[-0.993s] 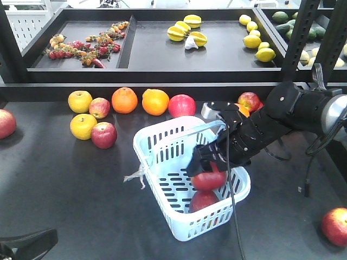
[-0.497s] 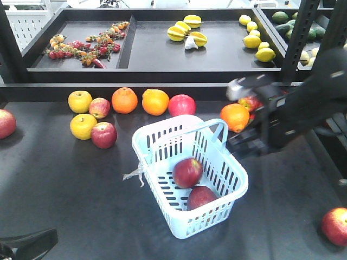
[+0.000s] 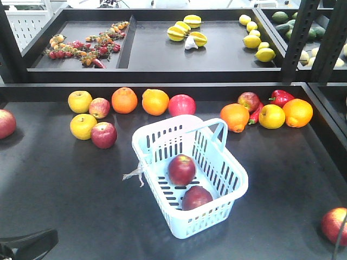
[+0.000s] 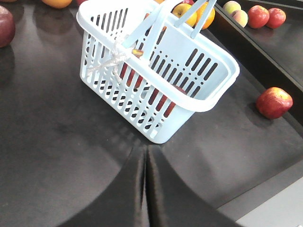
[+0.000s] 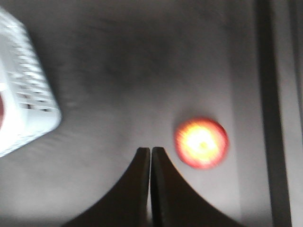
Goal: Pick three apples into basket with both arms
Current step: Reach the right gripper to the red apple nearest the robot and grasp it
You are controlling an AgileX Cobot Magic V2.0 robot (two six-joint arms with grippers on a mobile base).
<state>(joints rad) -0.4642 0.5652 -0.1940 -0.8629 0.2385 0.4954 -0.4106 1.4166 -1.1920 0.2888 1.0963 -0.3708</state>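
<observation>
Two dark red apples [image 3: 181, 169] lie in the pale blue slotted plastic basket [image 3: 230, 194] on the desk. Both hands, right [image 5: 150, 156] and left [image 4: 145, 153], are closed and empty; the right should open and centre over the red apple [image 5: 201, 143] just beside it

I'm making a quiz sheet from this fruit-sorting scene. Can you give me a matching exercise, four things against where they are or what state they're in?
Things:
1. Two red apples
2. Red apple
3. Left gripper
4. Oranges

Place or state:
a. Shut, near the basket's corner
b. In the row at the table's back edge
c. Inside the basket
d. Alone on the table at the right edge

Pairs: 1-c, 2-d, 3-a, 4-b
</observation>
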